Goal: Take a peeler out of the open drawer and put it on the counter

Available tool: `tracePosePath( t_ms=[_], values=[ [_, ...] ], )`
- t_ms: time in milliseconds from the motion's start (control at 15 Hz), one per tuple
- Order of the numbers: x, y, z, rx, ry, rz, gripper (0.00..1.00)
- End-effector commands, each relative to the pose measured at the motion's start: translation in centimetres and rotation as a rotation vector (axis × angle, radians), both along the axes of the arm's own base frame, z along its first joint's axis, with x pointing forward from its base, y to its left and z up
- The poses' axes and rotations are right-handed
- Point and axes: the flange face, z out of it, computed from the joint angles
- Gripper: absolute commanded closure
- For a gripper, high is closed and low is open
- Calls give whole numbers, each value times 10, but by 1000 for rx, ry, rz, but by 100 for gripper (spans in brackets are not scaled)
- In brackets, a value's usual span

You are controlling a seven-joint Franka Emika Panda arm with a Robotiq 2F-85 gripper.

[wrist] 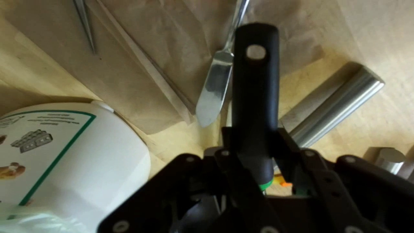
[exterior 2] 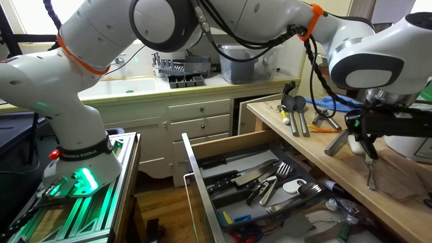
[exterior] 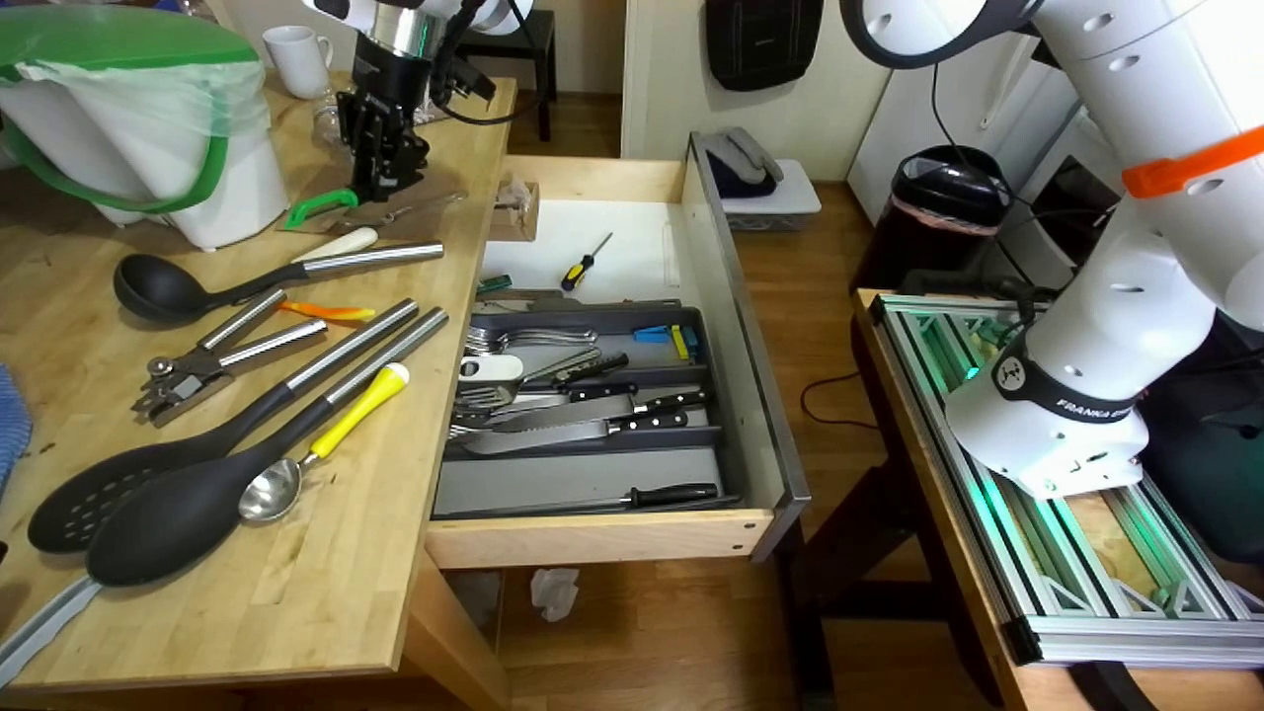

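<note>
My gripper [wrist: 254, 139] is shut on the black handle of a peeler [wrist: 255, 87]. The peeler's green curved head [exterior: 321, 203] shows in an exterior view beside the gripper [exterior: 385, 183]. The peeler is over the far part of the light-wood counter [exterior: 336, 583]; I cannot tell whether it touches the surface. The open drawer [exterior: 602, 538] stands beside the counter. Its grey tray [exterior 2: 243, 202] holds knives, forks and other utensils. In the wrist view the fingers and arm parts hide most of the peeler's head end.
A white bin [exterior: 227, 178] with a green lid stands close to the gripper. Brown paper [wrist: 174, 42] and a butter knife [wrist: 215, 87] lie under it. A ladle [exterior: 163, 286], a can opener [exterior: 188, 380], large spoons and a yellow-handled scoop [exterior: 365, 405] lie on the counter.
</note>
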Motion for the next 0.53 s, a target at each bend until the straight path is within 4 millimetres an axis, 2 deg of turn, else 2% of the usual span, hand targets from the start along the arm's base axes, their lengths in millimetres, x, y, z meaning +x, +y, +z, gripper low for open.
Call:
tracePosePath(
  t_ms=[0, 467],
  values=[
    [21, 8, -1, -81, 7, -7, 90],
    [40, 31, -6, -149, 23, -64, 90]
  ],
)
